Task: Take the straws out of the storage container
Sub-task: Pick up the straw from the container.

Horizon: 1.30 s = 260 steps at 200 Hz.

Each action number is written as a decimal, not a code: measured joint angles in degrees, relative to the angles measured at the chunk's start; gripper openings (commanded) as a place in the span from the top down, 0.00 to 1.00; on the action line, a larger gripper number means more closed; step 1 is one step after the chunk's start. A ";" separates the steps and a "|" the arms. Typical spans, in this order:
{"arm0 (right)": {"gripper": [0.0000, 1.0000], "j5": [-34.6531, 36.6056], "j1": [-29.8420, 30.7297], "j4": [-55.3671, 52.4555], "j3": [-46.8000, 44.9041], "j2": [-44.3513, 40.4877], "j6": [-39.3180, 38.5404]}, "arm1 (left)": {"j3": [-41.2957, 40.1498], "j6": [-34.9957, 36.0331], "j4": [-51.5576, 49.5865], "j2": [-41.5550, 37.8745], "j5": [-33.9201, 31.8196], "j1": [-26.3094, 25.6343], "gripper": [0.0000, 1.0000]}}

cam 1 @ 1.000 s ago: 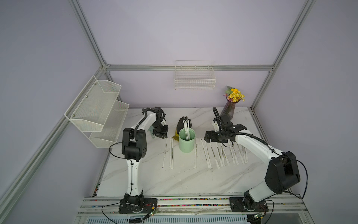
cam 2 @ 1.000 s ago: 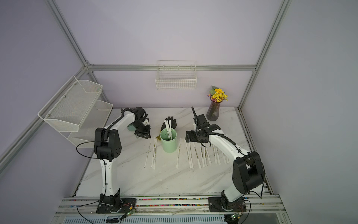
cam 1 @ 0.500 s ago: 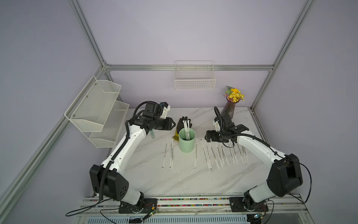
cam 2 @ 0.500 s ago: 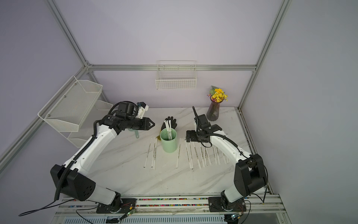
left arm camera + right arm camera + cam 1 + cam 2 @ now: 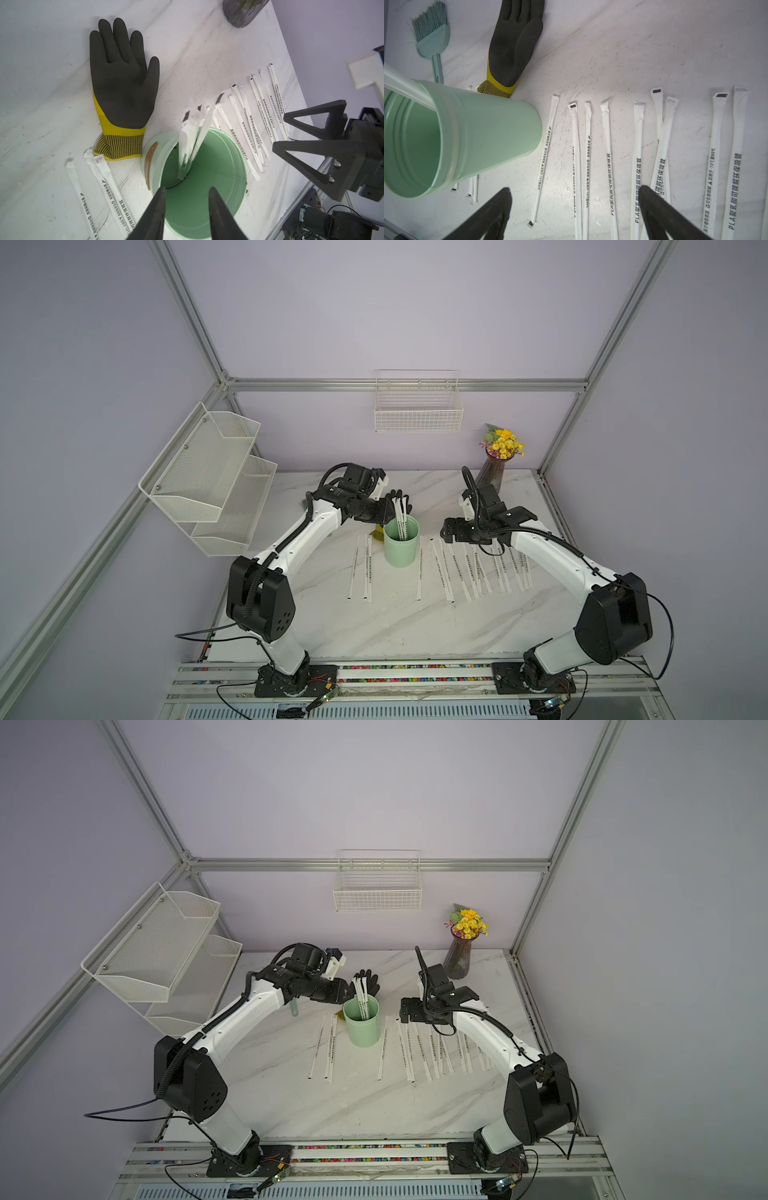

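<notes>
At the cup (image 5: 400, 551), left jaws have come in from the left, part-open and empty (a few straws (image 5: 400, 516) remain inside). Right jaws are wide and empty. Another pick seems due.

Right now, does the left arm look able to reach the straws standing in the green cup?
Probably yes: the left hand hangs open over the green cup, the straws lean just ahead of it, and nothing stands between them.
</notes>
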 measured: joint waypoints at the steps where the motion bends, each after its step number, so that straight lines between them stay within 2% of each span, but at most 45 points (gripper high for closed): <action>1: 0.03 0.00 0.00 0.00 0.00 0.00 -0.02 | 0.04 0.00 0.02 0.02 0.00 -0.02 0.66; 161: 0.03 -0.20 -0.66 0.00 -0.35 0.07 -0.07 | 5.57 0.02 1.11 5.99 -1.42 -0.17 0.80; 260: 0.03 -0.48 -0.85 0.00 -0.35 0.07 -0.09 | 6.40 0.04 0.04 6.38 -2.95 -0.17 0.82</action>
